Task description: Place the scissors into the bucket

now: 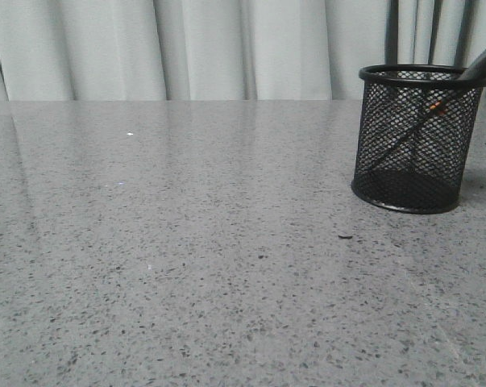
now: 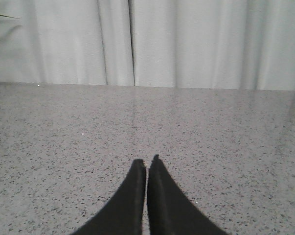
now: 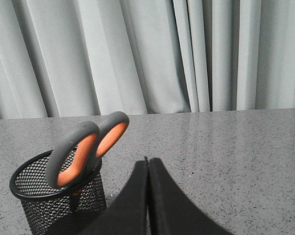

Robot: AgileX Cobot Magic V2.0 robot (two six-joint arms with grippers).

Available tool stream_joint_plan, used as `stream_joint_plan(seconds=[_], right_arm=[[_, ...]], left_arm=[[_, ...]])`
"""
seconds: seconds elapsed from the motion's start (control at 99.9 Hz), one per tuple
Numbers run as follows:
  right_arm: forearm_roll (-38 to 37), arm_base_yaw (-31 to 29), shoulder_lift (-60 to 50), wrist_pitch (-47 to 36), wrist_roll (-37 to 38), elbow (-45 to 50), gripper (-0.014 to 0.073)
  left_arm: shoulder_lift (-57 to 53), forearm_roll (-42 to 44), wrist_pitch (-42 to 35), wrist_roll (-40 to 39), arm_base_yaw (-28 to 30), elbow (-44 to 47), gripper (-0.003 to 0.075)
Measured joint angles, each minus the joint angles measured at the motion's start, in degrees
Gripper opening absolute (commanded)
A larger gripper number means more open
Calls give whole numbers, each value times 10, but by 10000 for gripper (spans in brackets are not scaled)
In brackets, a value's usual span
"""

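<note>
The scissors (image 3: 86, 149) are sitting in the bucket (image 1: 416, 139) blades-down, leaning against the rim so the handles poke out over the top. From the right wrist view you get a nice look at them: two dark grey looped handles with bright orange lining inside, side by side and tilted over. In the front view you mostly just see the slim dark blades running diagonally through the mesh, with a little orange spot near the pivot and a grey handle sticking up past the rim.

The bucket itself is a black wire-mesh cup, see-through walls, solid black rim and base, standing upright on the speckled grey tabletop (image 1: 186, 242) over on the right side.

Left gripper (image 2: 146, 164): fingers pressed together, nothing between them, just hovering over bare tabletop. Right gripper (image 3: 147, 164): fingers also closed on nothing, near the bucket but not touching the scissors.

Pale pleated curtain (image 1: 226, 44) behind it all.
</note>
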Motion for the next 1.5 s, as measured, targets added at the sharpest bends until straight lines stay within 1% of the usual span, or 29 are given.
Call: stream_joint_plan(seconds=[0.53,0.61,0.74,0.77,0.891,1.001,1.141,1.251,1.501], right_arm=[[-2,0,-1,0,0,2,-69],[-21,0,-10,8,0,10,-69],[-58,0,-32,46,4,30,-69],[-73,-3,-36,52,11,34,-69],[-154,-16,-64,70,78,61,-69],[-194,-22,-92,83,109,84,-69],[-208,-22,-131,86,118,118,-69],[-210,-22,-158,95,120,120,-69],[-215,-36,-162,105,121,120,-69]], left_arm=[[0,0,0,0,0,0,-20],[0,0,0,0,0,0,-20],[0,0,0,0,0,0,-20],[0,0,0,0,0,0,-20],[0,0,0,0,0,0,-20],[0,0,0,0,0,0,-20],[0,0,0,0,0,0,-20],[0,0,0,0,0,0,-20],[0,0,-1,0,0,0,-20]])
